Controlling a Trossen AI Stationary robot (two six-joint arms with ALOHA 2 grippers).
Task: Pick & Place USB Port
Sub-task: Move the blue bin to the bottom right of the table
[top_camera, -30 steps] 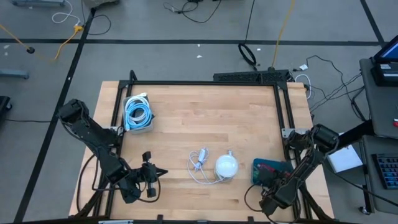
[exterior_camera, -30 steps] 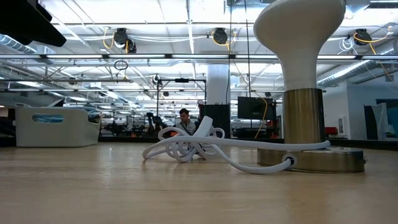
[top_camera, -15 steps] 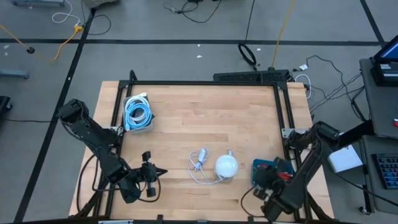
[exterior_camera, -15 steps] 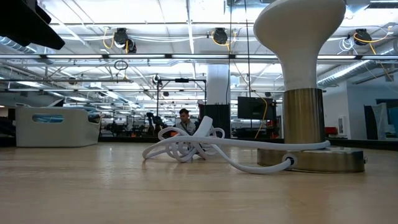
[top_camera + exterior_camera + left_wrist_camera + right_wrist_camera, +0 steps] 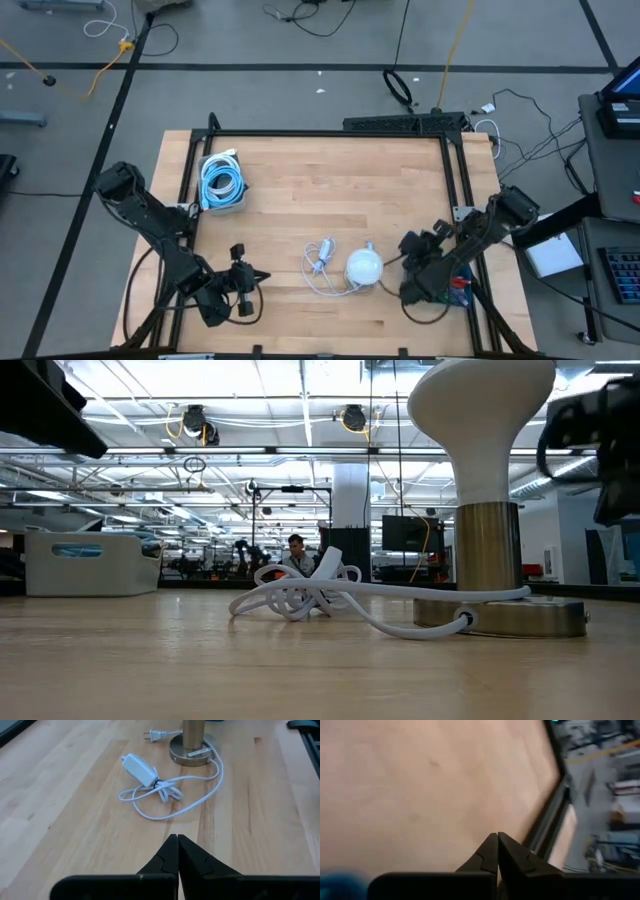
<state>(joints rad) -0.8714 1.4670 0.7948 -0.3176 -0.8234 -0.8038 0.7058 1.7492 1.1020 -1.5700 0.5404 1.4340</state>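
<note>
Dark right claw [image 5: 408,243] shut, beside lamp [image 5: 364,266]

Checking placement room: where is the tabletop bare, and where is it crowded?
Bare wood spans the far half between the cable bin and the right rail. Crowded along the near edge: left tool, adapter cord, lamp, right tool.

Far left: bin [image 5: 221,186] with coiled cable [image 5: 222,180]
Near centre: lamp [image 5: 364,266], adapter [image 5: 320,255] just left
Right of lamp: right gripper [image 5: 410,243]

A white-domed lamp [image 5: 364,266] stands mid-table; a tray of coiled cable [image 5: 222,184] sits at the far-left corner.
</note>
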